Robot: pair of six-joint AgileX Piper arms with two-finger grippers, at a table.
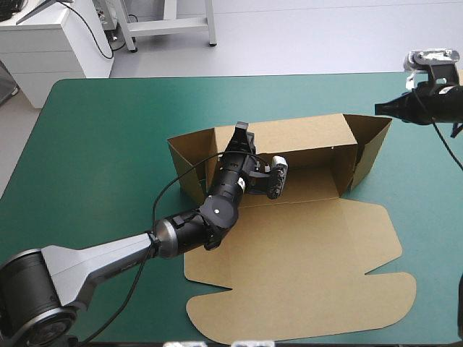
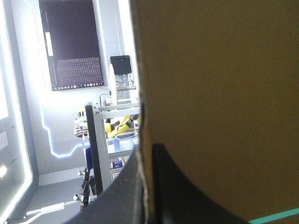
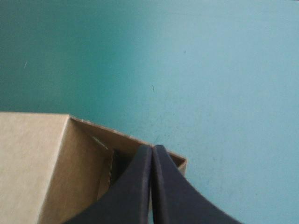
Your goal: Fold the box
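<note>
High view looks down over the table (image 1: 108, 144); both wrist views, close in, share the box (image 1: 304, 246).

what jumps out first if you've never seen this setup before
The brown box fills the middle of the teal-green cover, with its walls raised along the far side and its lid lying flat toward the near edge. The left gripper reaches across the tray and is shut on the far wall. The right gripper hangs shut above the box's far right corner.
</note>
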